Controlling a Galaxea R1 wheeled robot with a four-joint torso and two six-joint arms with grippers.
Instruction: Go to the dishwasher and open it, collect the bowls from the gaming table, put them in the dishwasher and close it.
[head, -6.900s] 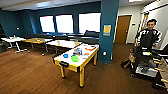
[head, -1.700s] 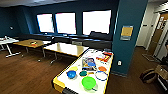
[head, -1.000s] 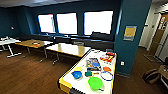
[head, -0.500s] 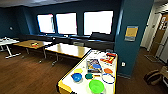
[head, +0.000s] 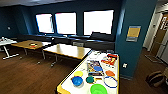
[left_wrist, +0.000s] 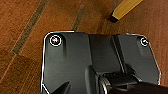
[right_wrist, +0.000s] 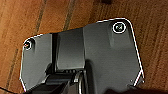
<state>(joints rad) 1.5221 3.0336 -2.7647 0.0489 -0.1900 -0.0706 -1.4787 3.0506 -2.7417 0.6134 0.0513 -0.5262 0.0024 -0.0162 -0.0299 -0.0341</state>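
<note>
The table (head: 85, 86) with the yellow edge looks bigger and closer now than it did a moment ago. The whole room has slid in the picture, so the robot has driven up to it; the things did not move. That means the robot is almost near enough to reach the bowls.

On the white top sit a blue bowl (head: 77, 81), a yellow bowl (head: 78, 73), a green bowl (head: 98, 89) and an orange bowl (head: 110, 73). A blue hoop (head: 110, 82) and game boxes (head: 94, 67) lie beside them.

The near end of the table is cut off. The dishwasher is nowhere here. I cannot tell if the claws are open or closed; the wrist cameras look down at brown floor (left_wrist: 22, 22).
</note>
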